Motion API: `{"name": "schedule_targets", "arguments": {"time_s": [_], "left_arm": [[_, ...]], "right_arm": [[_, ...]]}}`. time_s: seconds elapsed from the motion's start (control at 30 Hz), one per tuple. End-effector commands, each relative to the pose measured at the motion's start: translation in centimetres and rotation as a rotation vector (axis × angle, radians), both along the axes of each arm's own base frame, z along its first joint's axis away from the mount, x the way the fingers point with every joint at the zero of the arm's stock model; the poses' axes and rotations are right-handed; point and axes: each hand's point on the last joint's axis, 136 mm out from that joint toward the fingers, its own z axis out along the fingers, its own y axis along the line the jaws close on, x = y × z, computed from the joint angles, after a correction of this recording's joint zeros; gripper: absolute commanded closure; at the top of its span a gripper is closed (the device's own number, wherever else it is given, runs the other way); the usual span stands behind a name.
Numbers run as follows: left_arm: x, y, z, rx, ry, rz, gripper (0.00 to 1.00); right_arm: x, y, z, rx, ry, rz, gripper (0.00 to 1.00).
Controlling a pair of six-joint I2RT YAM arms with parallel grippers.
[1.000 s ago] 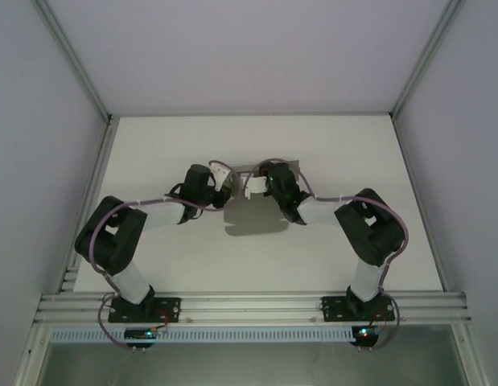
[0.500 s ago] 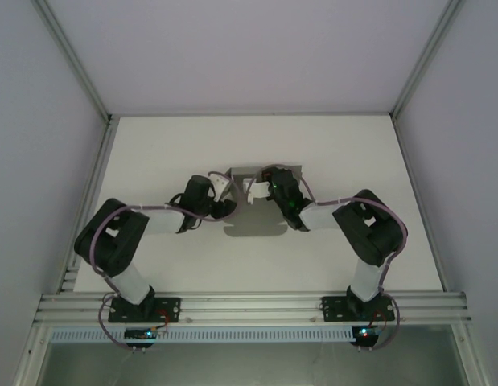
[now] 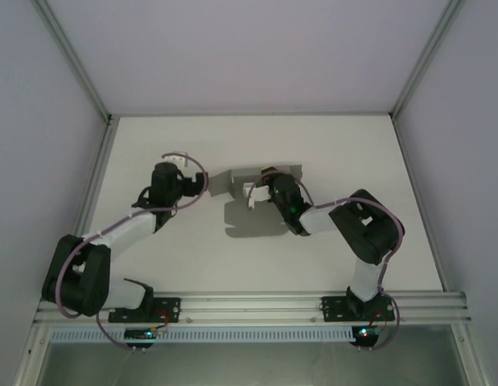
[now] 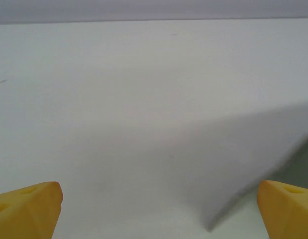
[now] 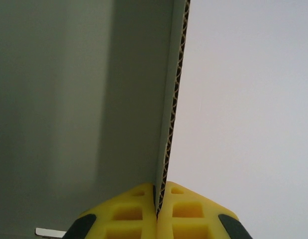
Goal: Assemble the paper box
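Item: paper box, grey corrugated sheet, part-folded. One panel stands edge-on between the clamped pads of the right gripper, running straight ahead of its fingertips; likely pinched to steady it for folding. Also: left gripper, jaws spread wide, empty, over bare table, box apart, off to its right.

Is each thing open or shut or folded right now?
paper box: not finished, one panel's edge pinched.
left gripper: jaws wide open, empty, off to the side of the box.
right gripper: jaws shut on the paper box's edge.
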Motion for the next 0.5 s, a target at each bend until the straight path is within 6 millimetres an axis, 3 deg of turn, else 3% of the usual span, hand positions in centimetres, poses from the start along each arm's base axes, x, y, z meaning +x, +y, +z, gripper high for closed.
{"name": "schedule_targets", "arguments": {"time_s": [0.0, 0.13, 0.2, 0.33, 0.47], "left_arm": [[1.7, 1.0, -1.1, -0.042, 0.083, 0.049, 0.0], [3.5, -0.9, -3.6, -0.048, 0.135, -0.043, 0.0], [3.6, -3.0, -3.6, -0.09, 0.145, -0.146, 0.01], [1.2, -7.6, -2.8, -0.14, 0.099, -0.408, 0.04], [-1.3, -9.8, -3.6, -0.152, 0.125, -0.528, 0.12]], "right_arm": [[0.0, 0.1, 0.0, -0.013, -0.025, -0.008, 1.0], [0.0, 0.3, -0.1, 0.009, -0.004, -0.005, 1.0], [0.1, 0.3, -0.2, 0.009, 0.001, -0.007, 1.0], [0.4, 0.2, -0.2, 0.019, 0.01, -0.021, 1.0], [0.5, 0.1, 0.0, 0.027, 0.008, -0.034, 1.0]]}}
